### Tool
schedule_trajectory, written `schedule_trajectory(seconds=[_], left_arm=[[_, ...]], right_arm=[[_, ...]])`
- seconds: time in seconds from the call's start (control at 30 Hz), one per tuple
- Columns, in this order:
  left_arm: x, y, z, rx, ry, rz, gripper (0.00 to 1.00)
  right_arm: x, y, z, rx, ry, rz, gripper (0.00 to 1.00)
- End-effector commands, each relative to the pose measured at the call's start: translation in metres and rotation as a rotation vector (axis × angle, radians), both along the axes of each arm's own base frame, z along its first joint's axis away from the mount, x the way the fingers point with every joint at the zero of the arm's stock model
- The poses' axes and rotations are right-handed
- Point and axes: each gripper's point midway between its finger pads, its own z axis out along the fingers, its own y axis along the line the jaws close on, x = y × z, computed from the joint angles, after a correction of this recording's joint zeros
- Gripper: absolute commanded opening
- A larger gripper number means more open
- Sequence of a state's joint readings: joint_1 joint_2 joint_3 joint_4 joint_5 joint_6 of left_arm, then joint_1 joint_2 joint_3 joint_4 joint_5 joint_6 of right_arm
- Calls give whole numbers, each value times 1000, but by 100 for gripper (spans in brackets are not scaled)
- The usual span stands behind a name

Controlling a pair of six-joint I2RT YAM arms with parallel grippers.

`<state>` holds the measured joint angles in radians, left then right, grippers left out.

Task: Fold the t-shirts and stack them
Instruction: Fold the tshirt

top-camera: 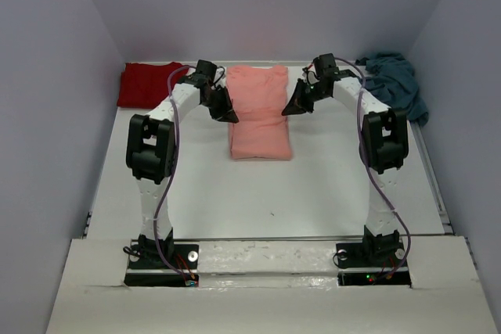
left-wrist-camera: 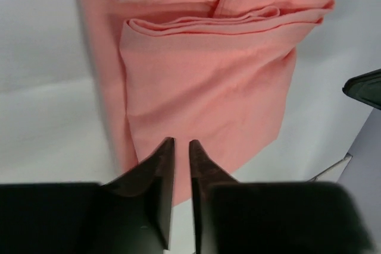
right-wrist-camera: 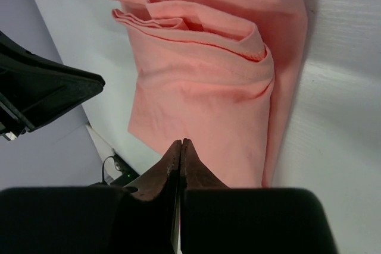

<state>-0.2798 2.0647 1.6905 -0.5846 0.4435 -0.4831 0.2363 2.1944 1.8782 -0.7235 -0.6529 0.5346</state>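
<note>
The salmon-pink t-shirt (top-camera: pixel 260 115) lies in the middle of the table, its near half folded over into a thicker pad (left-wrist-camera: pixel 208 87) (right-wrist-camera: pixel 202 87). My left gripper (top-camera: pixel 229 116) (left-wrist-camera: pixel 181 142) hovers at the shirt's left edge, its jaws a narrow gap apart with nothing between them. At the shirt's right edge my right gripper (top-camera: pixel 288 107) (right-wrist-camera: pixel 180 141) is shut and empty. The dark red t-shirt (top-camera: pixel 147 84) lies folded at the back left. The teal-blue t-shirt (top-camera: pixel 395 84) is crumpled at the back right.
White table (top-camera: pixel 313 185) walled in by grey panels on three sides. The right gripper's black tip (left-wrist-camera: pixel 364 87) shows at the edge of the left wrist view, and the left gripper's body (right-wrist-camera: pixel 47 93) in the right wrist view.
</note>
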Motion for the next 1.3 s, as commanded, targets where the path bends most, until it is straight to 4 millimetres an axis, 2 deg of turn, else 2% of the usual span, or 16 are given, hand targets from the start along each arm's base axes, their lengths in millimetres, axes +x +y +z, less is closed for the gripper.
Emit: schedule_trajectory(seconds=[0.0,0.07,0.13,0.33,0.4,0.6,0.8,1.0,1.13,1.27], left_arm=[[3,-18,21,-109,-58,-64,17],[5,-23,18,-123,-57,-77,5],[9,-27,19,-141,-67,-88,1],[24,-43,20,-195,-94,-135,0],[29,-47,15,-208,-91,-139,0],[33,-63,3,-269,-66,-142,0],[35,-68,-10,-229,-56,-137,0],[33,-51,-30,-105,-56,-126,1],[31,-46,-38,-73,-53,-136,1],[30,-46,-44,-68,-50,-139,1]], right_arm=[[2,14,4,81,-6,16,0],[1,20,-1,98,5,22,0],[3,21,-5,100,7,20,0],[9,34,-19,150,52,21,0],[12,35,-32,151,73,19,0],[8,47,-44,166,105,32,0],[13,38,-62,80,96,0,0],[25,12,-78,-118,25,-27,0],[26,16,-67,-94,15,-8,0],[15,34,-39,16,36,25,0]])
